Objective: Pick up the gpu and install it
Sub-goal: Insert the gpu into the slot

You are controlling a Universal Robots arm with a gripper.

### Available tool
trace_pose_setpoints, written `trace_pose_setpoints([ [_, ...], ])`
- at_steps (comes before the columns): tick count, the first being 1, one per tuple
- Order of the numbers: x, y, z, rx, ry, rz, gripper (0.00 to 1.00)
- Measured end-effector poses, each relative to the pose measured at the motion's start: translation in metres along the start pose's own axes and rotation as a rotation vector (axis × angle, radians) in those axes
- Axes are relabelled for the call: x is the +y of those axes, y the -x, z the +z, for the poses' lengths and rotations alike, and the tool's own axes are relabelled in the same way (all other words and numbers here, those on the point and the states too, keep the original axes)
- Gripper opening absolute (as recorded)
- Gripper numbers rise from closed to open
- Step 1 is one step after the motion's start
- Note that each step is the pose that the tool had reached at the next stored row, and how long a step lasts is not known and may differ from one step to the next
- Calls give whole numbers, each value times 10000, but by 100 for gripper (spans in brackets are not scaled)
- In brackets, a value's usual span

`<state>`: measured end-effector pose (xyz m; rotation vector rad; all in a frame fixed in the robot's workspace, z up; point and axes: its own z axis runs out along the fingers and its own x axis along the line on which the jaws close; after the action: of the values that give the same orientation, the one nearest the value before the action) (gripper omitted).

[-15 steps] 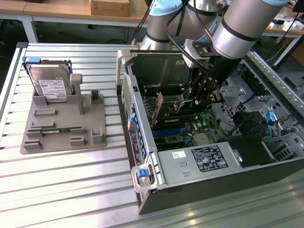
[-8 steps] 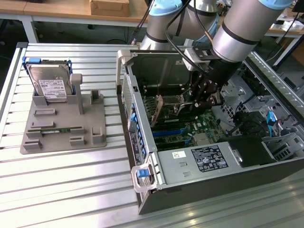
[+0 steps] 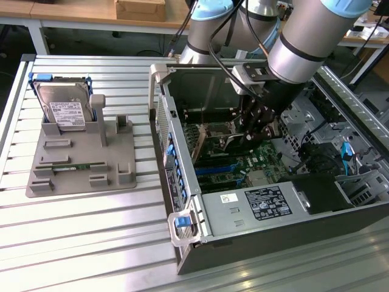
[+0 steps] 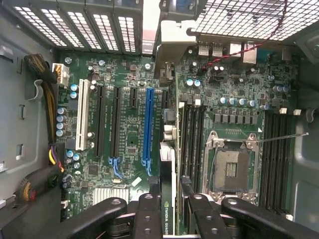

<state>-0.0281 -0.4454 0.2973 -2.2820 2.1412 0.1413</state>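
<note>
While gripping gpu (image 4: pixel 170 164), arm reaches down

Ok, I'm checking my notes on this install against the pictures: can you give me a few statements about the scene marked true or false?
1. The claw grips the gpu inside the computer case. True.
2. The hard drive sits inside the computer case. False: it stands in the grey holder outside the case, on the exterior view's left.
3. The green memory stick lies in the grey holder. True.
4. The computer case is closed up. False: its side is open and the motherboard shows.
</note>
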Motion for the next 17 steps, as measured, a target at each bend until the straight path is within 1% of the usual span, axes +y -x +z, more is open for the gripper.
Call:
trace_pose_setpoints([
  [5, 32, -41, 31, 3, 0, 0, 26],
  [10, 60, -52, 58, 13, 0, 1, 26],
  [17, 144, -64, 113, 19, 0, 0, 26],
])
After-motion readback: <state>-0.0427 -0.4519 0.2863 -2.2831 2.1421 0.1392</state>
